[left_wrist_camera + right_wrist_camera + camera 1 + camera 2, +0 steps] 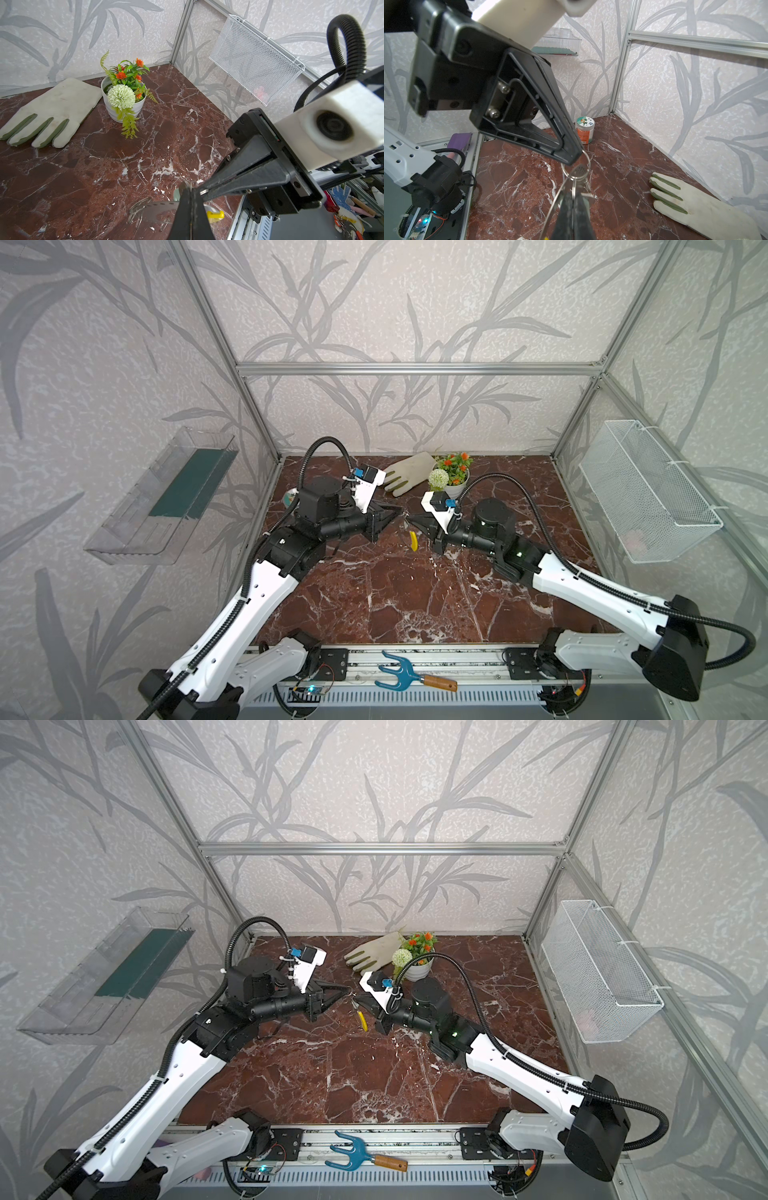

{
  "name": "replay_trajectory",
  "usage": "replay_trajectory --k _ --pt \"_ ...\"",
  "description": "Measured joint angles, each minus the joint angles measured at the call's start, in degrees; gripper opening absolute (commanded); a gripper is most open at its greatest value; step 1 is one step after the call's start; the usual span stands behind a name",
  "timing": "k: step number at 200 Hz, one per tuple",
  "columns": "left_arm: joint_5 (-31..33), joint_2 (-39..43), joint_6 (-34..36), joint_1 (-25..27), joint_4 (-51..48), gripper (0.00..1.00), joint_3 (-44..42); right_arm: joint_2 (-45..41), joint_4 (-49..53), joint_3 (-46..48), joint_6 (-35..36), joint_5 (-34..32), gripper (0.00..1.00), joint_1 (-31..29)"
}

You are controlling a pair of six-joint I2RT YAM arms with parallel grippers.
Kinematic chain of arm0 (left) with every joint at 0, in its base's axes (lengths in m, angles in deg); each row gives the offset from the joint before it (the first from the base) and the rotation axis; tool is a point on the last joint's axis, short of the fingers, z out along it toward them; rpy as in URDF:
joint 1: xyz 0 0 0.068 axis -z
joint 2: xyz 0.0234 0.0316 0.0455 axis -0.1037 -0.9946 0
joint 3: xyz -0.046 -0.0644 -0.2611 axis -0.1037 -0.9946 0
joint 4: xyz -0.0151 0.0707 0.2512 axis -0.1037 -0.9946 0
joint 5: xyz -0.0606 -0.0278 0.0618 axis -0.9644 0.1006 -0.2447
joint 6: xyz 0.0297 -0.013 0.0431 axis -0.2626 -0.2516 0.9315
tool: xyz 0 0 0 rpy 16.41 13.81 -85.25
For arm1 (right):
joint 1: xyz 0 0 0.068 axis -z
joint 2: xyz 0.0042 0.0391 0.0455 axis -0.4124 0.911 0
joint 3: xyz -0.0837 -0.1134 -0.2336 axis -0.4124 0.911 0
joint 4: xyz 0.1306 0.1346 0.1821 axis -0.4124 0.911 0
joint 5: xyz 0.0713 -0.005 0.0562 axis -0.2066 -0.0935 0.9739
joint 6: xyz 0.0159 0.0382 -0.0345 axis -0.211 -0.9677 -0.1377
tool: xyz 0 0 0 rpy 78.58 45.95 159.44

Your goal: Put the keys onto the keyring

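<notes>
Marble [374, 593]: left end effector [398, 512] pinches keyring [413, 540], right end effector [411, 521] keys [581, 172]; rake [399, 672] only overhead.

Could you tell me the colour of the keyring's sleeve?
Yellow sleeve, clearest in a top view.

Glove [409, 473] just left of flower pot [454, 485], tin [585, 129] well left, left gripper [398, 511] and right gripper [410, 521] tip-to-tip before it, open tabletop [374, 597] farther forward.

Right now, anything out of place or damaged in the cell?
Only one thing: a blue garden fork lies on the front rail, off the tabletop. Nothing looks spilled or broken.
</notes>
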Motion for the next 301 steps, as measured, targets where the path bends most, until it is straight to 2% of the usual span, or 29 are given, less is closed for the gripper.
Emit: replay_trajectory --k 67,125,134,139,143,181,223,258,301 --pt "0.3 0.4 0.0 0.1 0.9 0.0 -1.0 -0.5 -0.8 0.9 -1.1 -3.5 0.0 -0.3" --pt "0.3 0.5 -0.2 0.1 1.2 0.0 -1.1 -0.6 -0.8 0.9 -1.0 -1.0 0.0 -0.3" --pt "0.2 0.5 -0.4 0.1 1.3 0.0 -1.1 -0.6 -0.8 0.9 -1.1 -0.8 0.09 -0.3" --pt "0.2 0.5 -0.4 0.1 1.5 0.0 -1.2 -0.6 -0.8 0.9 -1.2 -0.8 0.22 -0.3" --pt "0.2 0.5 -0.5 0.1 1.6 0.0 -1.3 -0.6 -0.8 0.9 -1.3 -0.8 0.26 -0.3" --pt "1.1 0.5 -0.9 -0.1 3.6 0.0 -1.5 -0.6 0.3 0.9 -3.9 -1.4 0.31 0.0" --pt "0.7 0.4 -2.4 -0.1 6.1 0.0 -2.7 -0.7 1.2 0.6 -13.8 0.2 0.35 4.7" --pt "-0.6 0.2 -3.8 -0.1 8.8 0.0 -3.3 -0.5 0.3 -1.5 -24.5 6.1 0.36 10.1" --pt "-2.0 -0.3 -4.7 -0.1 11.3 0.0 -3.3 1.7 -4.9 -3.3 -33.5 13.6 0.35 10.7"
